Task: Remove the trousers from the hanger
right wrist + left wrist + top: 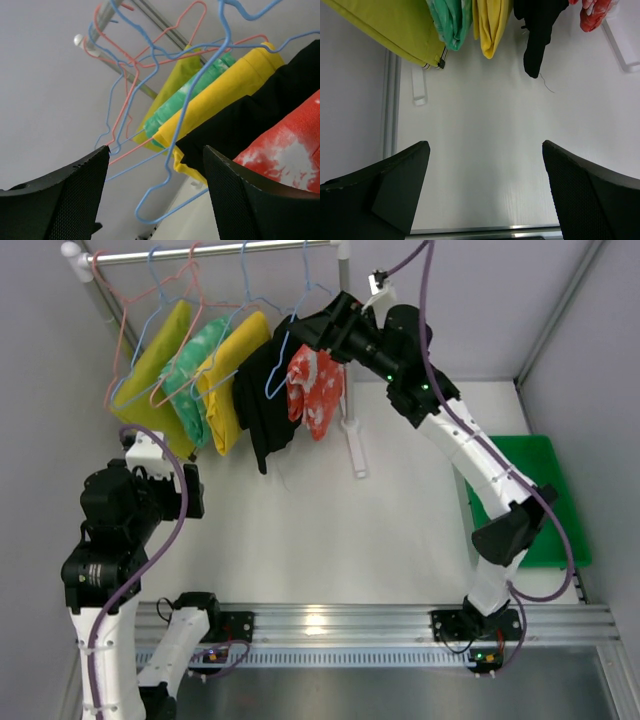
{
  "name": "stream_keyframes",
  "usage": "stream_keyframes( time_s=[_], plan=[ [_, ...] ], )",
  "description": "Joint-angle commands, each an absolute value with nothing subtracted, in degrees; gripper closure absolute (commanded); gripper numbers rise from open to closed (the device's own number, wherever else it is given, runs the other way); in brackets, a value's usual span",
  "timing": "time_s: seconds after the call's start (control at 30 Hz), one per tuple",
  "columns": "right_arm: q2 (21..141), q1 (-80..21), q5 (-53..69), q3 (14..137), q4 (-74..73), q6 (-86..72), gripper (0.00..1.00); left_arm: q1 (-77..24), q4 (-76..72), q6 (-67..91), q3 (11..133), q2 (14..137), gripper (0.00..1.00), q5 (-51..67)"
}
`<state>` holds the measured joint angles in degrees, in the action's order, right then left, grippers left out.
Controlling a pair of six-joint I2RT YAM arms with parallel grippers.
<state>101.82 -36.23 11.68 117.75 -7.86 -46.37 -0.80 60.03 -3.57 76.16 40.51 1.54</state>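
Reaching high, right pincer (pixel 155 152) beside red-orange trousers (pixel 287 145)

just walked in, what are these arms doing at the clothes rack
The right gripper is up at the rail, jaws apart, beside the red trousers, with the black trousers next to them. It grips nothing that I can see. The left gripper hangs open well above the table, away from the rail. Both pairs hang from the rail, so nothing is off yet.
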Motion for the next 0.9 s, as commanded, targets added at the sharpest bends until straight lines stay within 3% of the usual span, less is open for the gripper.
stream_keyframes(
  time_s=[0.0, 0.23, 0.43, 0.53, 0.63, 0.67, 0.87],
  plan=[
    [106.3, -38.1, 6.7, 123.7, -3.8, -48.1, 0.26, -0.4, 59.1, -4.0, 78.6, 40.9, 0.01, 0.6],
    [113.5, -40.0, 6.0, 128.3, 2.2, -49.4, 0.27, -0.4, 59.4, -4.9, 78.0, 40.4, 0.01, -1.7],
    [117.3, -40.3, 5.6, 131.5, 7.1, -50.8, 0.36, -0.4, 59.5, -5.5, 76.3, 39.5, 0.01, -2.3],
    [117.9, -40.3, 5.7, 132.2, 8.5, -51.2, 0.47, -0.4, 59.2, -5.7, 75.3, 39.0, 0.01, -2.4],
    [118.1, -40.3, 6.2, 132.8, 9.7, -51.9, 0.62, -0.4, 59.1, -5.8, 75.0, 38.9, 0.01, -2.5],
    [118.1, -40.2, 6.3, 133.0, 9.9, -52.2, 0.71, -0.4, 59.0, -5.8, 75.0, 38.9, 0.01, -2.4],
    [117.2, -40.2, 8.6, 133.2, 12.0, -54.0, 0.97, -0.4, 58.7, -5.8, 74.5, 38.9, 0.01, -2.6]
  ],
)
